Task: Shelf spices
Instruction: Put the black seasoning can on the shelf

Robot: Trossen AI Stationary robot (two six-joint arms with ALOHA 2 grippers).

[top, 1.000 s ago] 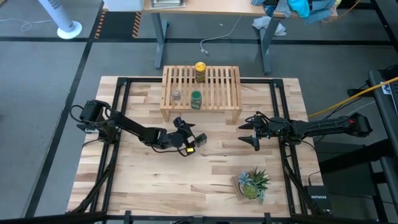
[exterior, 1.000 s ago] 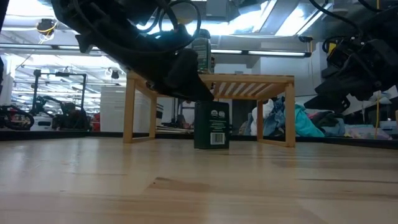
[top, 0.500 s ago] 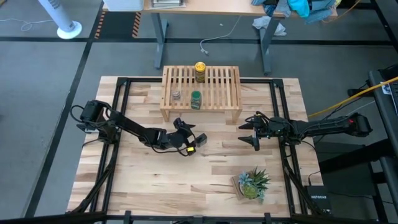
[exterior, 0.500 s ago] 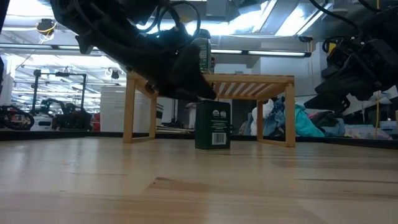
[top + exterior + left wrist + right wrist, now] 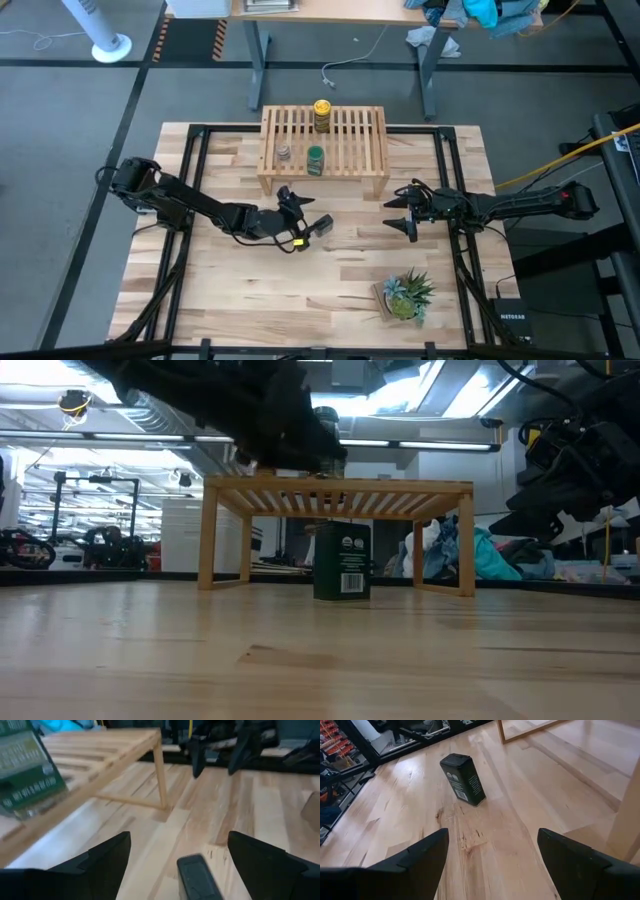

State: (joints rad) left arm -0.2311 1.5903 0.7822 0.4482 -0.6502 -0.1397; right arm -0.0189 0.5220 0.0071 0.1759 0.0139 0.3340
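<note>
Black tin upright on the tabletop, just ahead of the left jaws, spread apart and empty. Right jaws well apart to the side, also spread. Three jars already on the shelf. Risk: an off-centre closing could tip or push the tin.

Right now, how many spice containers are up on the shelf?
3: yellow-lidded jar at the shelf's far edge, green-lidded jar and small grey-topped jar nearer the front. The black tin stands on the table.
</note>
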